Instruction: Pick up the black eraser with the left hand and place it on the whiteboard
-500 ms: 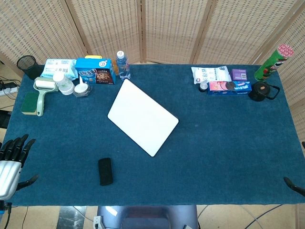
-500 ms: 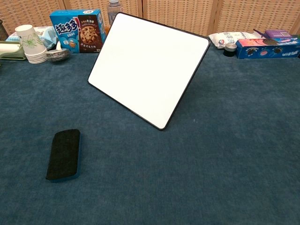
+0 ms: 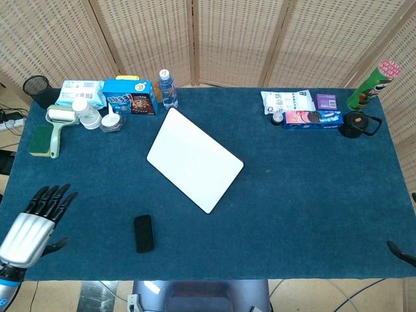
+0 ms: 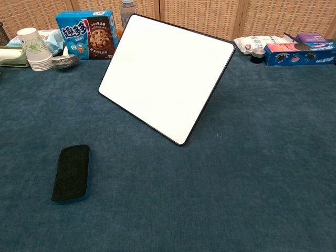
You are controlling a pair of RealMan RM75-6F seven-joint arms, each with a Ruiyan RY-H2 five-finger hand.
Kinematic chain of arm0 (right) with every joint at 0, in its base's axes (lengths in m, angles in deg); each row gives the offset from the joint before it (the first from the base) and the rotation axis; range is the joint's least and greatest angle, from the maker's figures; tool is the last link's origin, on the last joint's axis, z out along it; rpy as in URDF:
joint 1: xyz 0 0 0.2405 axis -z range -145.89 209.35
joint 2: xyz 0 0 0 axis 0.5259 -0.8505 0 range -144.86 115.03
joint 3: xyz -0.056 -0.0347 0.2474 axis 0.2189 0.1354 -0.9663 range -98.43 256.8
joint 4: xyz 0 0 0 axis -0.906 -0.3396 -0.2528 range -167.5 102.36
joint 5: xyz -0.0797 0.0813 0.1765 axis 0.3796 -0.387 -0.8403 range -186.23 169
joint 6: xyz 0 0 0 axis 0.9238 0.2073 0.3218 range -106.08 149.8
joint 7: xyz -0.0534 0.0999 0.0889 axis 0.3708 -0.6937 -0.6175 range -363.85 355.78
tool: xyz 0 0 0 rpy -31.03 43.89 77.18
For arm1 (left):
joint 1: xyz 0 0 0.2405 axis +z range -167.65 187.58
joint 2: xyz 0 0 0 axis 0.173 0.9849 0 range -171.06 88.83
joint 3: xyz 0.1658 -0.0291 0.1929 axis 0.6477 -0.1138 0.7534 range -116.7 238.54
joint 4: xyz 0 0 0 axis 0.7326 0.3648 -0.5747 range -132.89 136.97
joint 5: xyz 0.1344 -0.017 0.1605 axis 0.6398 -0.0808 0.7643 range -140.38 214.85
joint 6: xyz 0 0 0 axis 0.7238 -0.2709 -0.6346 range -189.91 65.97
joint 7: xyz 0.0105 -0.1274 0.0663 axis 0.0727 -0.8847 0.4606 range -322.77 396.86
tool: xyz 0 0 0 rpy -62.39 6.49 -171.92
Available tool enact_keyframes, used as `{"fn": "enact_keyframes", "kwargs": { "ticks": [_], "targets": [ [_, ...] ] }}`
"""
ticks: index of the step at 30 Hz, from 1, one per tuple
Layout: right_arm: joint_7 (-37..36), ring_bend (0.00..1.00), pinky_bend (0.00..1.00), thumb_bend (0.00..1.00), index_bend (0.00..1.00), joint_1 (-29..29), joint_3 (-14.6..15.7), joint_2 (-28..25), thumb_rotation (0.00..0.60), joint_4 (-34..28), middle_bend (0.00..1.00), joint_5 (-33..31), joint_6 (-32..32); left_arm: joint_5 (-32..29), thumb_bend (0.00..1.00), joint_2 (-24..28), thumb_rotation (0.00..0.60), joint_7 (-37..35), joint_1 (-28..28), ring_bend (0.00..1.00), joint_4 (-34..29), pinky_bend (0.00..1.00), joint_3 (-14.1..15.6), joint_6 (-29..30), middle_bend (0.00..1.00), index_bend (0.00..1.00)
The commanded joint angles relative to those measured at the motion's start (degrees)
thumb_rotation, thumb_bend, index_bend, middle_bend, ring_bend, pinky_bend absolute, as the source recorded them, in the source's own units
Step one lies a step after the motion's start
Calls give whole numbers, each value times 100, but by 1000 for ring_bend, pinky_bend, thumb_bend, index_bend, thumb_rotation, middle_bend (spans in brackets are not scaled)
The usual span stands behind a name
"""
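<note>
The black eraser [image 3: 143, 233] lies flat on the blue cloth near the table's front edge; the chest view shows the eraser [image 4: 71, 172] at lower left, with a blue base. The whiteboard [image 3: 194, 158] lies at an angle in the middle of the table, also filling the upper centre of the chest view as the whiteboard [image 4: 166, 75]. My left hand [image 3: 34, 223] hovers over the front left corner, open with fingers spread, well left of the eraser. Of my right hand [image 3: 400, 252] only a dark tip shows at the lower right edge.
Along the back left stand a cookie box [image 3: 130, 95], a water bottle [image 3: 168, 89], paper cups [image 3: 86, 113], a wipes pack [image 3: 80, 93] and a lint roller [image 3: 58, 127]. Snack packs [image 3: 301, 109], a black kettle [image 3: 355, 123] and a green chip can [image 3: 368, 86] sit at back right.
My left hand has moved right and forward onto the table's front left corner, closer to the eraser. Nothing else has moved.
</note>
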Motion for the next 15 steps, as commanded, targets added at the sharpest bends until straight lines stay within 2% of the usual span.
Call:
{"fn": "enact_keyframes", "kwargs": {
  "ticks": [1, 10, 15],
  "targets": [
    [40, 20, 0, 0, 44, -9, -17, 13, 600, -12, 0, -36, 9, 1013, 89, 121, 600, -458, -840, 0, 691, 57, 139, -725, 0, 0],
    [138, 19, 0, 0, 44, -40, -60, 50, 600, -22, 0, -171, 66, 2420, 109, -324, 600, -1085, -1865, 0, 2009, 58, 392, -849, 0, 0],
    [165, 20, 0, 0, 44, -53, -74, 65, 600, -19, 0, -207, 83, 2814, 111, -732, 600, -1330, -2345, 0, 2630, 57, 492, -894, 0, 0]
  ]
}}
